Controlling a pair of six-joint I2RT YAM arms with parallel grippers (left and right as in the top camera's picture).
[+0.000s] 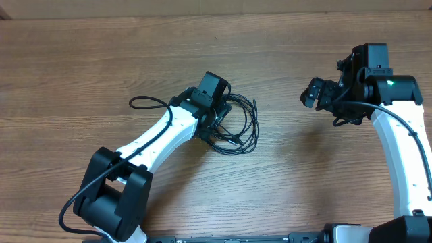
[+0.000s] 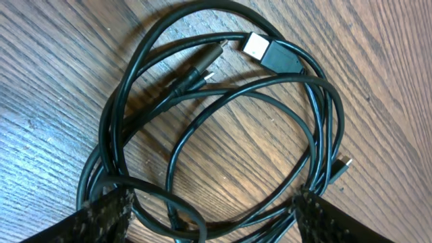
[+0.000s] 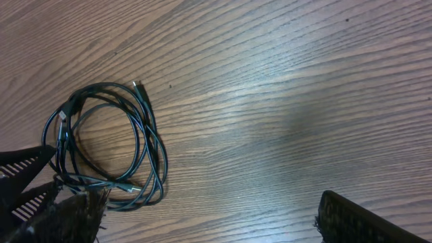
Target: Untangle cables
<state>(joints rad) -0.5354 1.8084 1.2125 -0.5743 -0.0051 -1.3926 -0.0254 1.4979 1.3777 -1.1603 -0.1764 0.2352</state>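
Cables [image 2: 280, 59], thin glossy black coils on woodgrain table [image 2: 54, 81], left tool [image 2: 212, 202] wide above, right tool [image 3: 189, 202] wide

Arms: you have two, the left arm [image 1: 152, 142] reaching to the cable coil [image 1: 239, 128], the right arm [image 1: 398, 142] well apart from it
Grippers: two, the left gripper [image 2: 212, 216] over the coil, the right gripper [image 1: 316, 93] away from it
Coils: one; you cannot count its separate cords
Plug ends: at least three on the coil: silvery plug [image 2: 256, 46], dark plug [image 2: 199, 67], small tip [image 2: 344, 164]
Table [image 1: 304, 189]: one
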